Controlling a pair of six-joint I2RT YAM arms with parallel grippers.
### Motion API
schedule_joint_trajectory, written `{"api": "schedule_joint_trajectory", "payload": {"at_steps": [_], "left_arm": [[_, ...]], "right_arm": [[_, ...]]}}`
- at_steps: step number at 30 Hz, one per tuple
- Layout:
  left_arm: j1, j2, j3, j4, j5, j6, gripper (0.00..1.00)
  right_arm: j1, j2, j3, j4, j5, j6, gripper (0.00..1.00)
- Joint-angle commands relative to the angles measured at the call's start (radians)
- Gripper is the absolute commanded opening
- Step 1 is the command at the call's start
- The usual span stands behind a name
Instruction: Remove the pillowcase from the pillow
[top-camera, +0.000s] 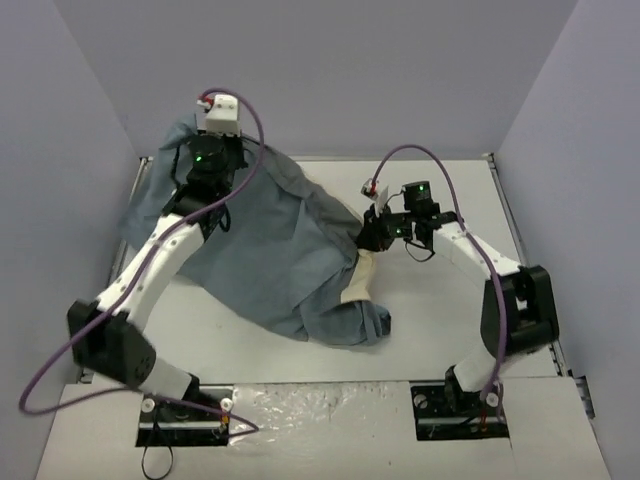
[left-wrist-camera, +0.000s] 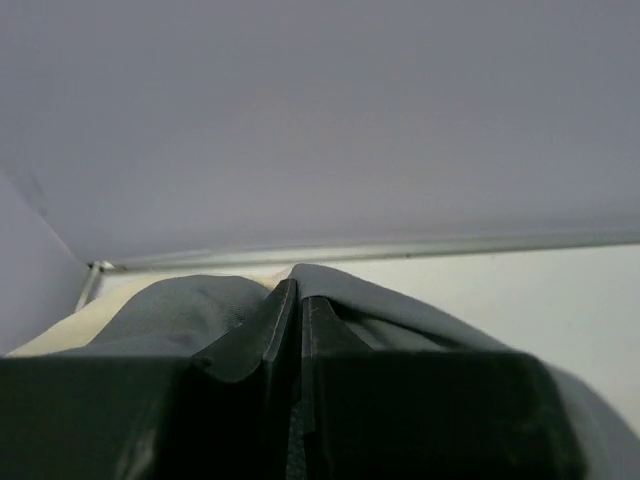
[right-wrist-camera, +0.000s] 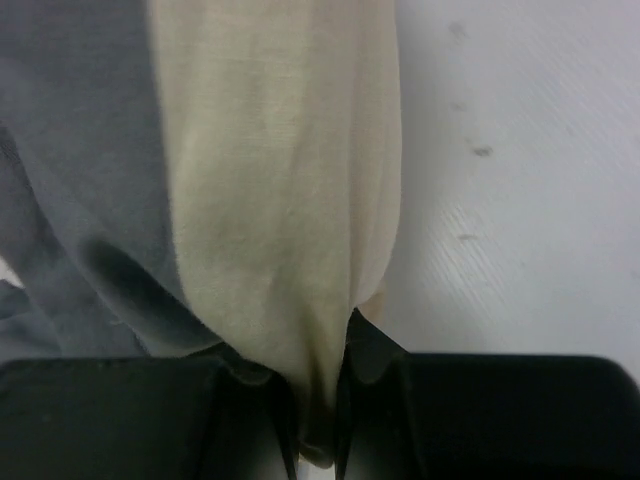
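The blue-grey pillowcase (top-camera: 270, 250) lies draped over the left and middle of the table, bunched at its near end. My left gripper (top-camera: 200, 135) is shut on its back left part and holds it raised. In the left wrist view the jaws (left-wrist-camera: 297, 290) pinch a fold of the cloth (left-wrist-camera: 180, 310). A strip of cream fabric (top-camera: 362, 275) shows at the case's right side. My right gripper (top-camera: 370, 242) is shut on it. In the right wrist view the gripper (right-wrist-camera: 320, 400) clamps the cream fabric (right-wrist-camera: 280, 180), with the blue-grey fabric beside it on the left.
Lilac walls (top-camera: 320, 70) close in the white table (top-camera: 450, 300) at the back and both sides. A metal rail (left-wrist-camera: 400, 250) runs along the far edge. The arm bases (top-camera: 460, 400) stand at the near edge.
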Motion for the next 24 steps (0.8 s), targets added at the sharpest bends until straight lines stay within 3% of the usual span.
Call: {"api": "schedule_joint_trajectory", "payload": {"at_steps": [1, 6, 7, 8, 10, 11, 12, 15, 16, 20, 22, 24], "left_arm": [[0.001, 0.171, -0.034, 0.058, 0.035, -0.123, 0.02], [-0.014, 0.407, 0.086, 0.092, 0.078, -0.22, 0.02], [-0.018, 0.429, 0.116, 0.082, 0.09, -0.222, 0.02], [-0.022, 0.461, 0.149, 0.066, 0.099, -0.222, 0.03], [-0.03, 0.469, 0.238, 0.014, 0.098, -0.207, 0.29], [-0.03, 0.452, 0.257, 0.002, 0.099, -0.197, 0.43], [-0.028, 0.432, 0.28, -0.02, 0.102, -0.172, 0.63], [-0.024, 0.325, 0.291, -0.094, 0.144, -0.125, 0.89], [-0.018, 0.264, 0.295, -0.127, 0.176, -0.119, 0.91], [-0.018, 0.112, 0.254, -0.305, 0.314, -0.179, 0.91], [-0.022, 0.032, 0.204, -0.357, 0.412, -0.271, 0.91], [-0.059, -0.016, 0.083, -0.411, 0.463, -0.33, 0.91]], "right_arm": [[-0.069, 0.071, 0.017, 0.136, 0.091, 0.105, 0.05], [-0.184, 0.084, 0.065, 0.165, 0.276, 0.128, 0.12], [-0.201, 0.082, 0.071, 0.165, 0.29, 0.13, 0.16], [-0.213, 0.071, 0.076, 0.16, 0.298, 0.127, 0.28], [-0.239, 0.047, 0.082, 0.139, 0.3, 0.087, 0.46], [-0.244, 0.007, 0.086, 0.102, 0.295, 0.062, 0.5], [-0.247, -0.021, 0.1, 0.087, 0.303, 0.011, 0.54], [-0.264, -0.149, 0.152, 0.012, 0.29, -0.072, 0.68], [-0.268, -0.176, 0.181, -0.028, 0.222, -0.165, 0.74], [-0.215, -0.223, 0.298, -0.423, -0.062, -0.413, 0.77], [-0.114, -0.232, 0.26, -0.476, -0.024, -0.413, 0.77], [0.068, -0.28, 0.183, -0.46, 0.127, -0.381, 0.77]]}}
